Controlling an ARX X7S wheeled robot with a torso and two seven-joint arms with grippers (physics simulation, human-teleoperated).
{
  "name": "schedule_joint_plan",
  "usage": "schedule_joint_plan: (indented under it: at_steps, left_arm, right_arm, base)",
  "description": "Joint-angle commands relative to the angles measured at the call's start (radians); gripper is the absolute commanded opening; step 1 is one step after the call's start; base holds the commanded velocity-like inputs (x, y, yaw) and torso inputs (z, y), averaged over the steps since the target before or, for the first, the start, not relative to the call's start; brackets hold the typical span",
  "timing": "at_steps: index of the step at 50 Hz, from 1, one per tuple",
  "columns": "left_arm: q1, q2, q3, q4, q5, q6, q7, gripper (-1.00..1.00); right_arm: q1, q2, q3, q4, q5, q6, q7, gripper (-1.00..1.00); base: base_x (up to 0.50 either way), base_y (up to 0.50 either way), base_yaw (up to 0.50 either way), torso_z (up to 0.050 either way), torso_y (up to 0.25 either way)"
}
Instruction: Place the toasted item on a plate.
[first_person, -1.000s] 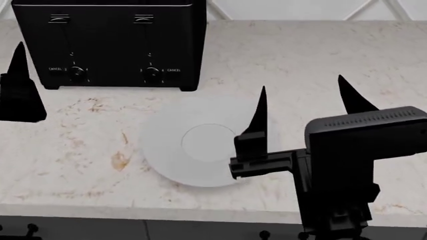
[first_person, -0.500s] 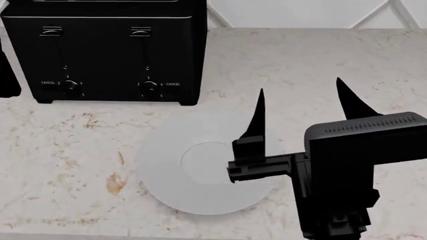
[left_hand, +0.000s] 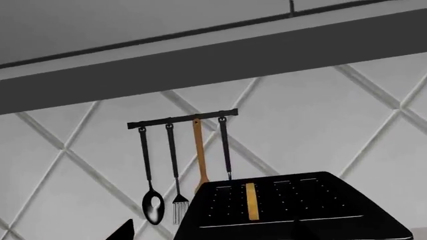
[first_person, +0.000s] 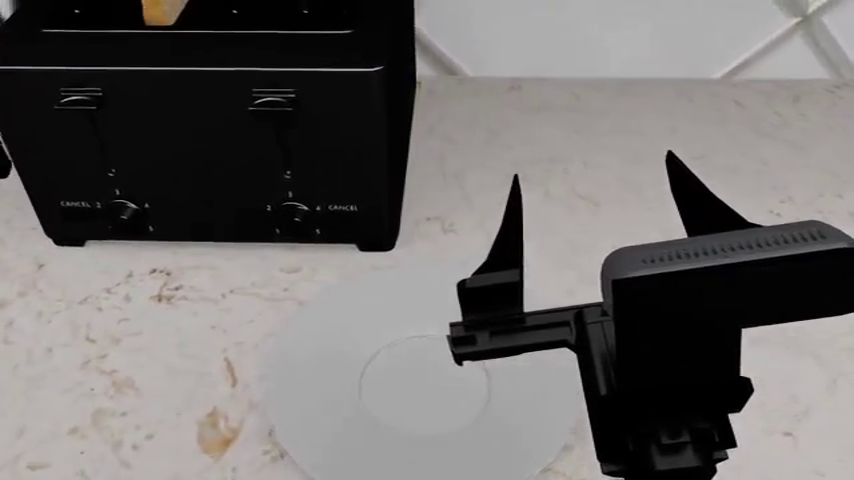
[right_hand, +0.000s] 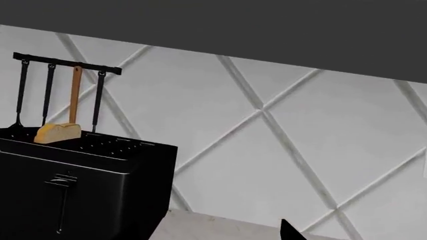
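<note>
The toasted item (first_person: 163, 10) stands in a left slot of the black toaster (first_person: 214, 140), its golden top poking out; it also shows from the wrists (left_hand: 251, 201) (right_hand: 59, 132). In front of the toaster the plate (first_person: 334, 400) lies bare on the counter. My right gripper (first_person: 601, 215) hovers open over the plate's right rim, nothing between its fingers (first_person: 513, 235). From the left wrist, my left gripper (left_hand: 210, 234) faces the toaster top (left_hand: 293, 210); one fingertip (left_hand: 123, 232) sits far to the side, so the jaws stand wide apart and empty. This gripper is outside the head view.
A rail of hanging utensils (left_hand: 181, 118) is fixed to the diamond-tiled wall behind the toaster, also in the right wrist view (right_hand: 67, 62). A dark cabinet underside (left_hand: 213, 60) runs above. Marble counter (first_person: 667, 120) stretches to the right of the toaster.
The head view has shifted: toaster and plate slid lower in the picture and the toast's top came into sight. The left gripper left the head view. The right gripper held its place.
</note>
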Motion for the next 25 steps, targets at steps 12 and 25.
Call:
schedule_joint_plan:
  at_steps: [12,25]
  left_arm:
    - [-0.081,-0.006,-0.058,0.064,-0.04,-0.127,0.0,1.0]
    - [-0.113,-0.029,-0.094,0.078,-0.165,-0.171,-0.072,1.0]
  right_arm:
    - [0.015,0.0,-0.002,-0.011,0.021,0.011,0.005,1.0]
    - [-0.013,0.005,0.007,-0.024,0.028,0.0,0.013,1.0]
  base:
    - [0.2,0.02,0.0,0.0,0.001]
    - [0.2,0.02,0.0,0.0,0.0]
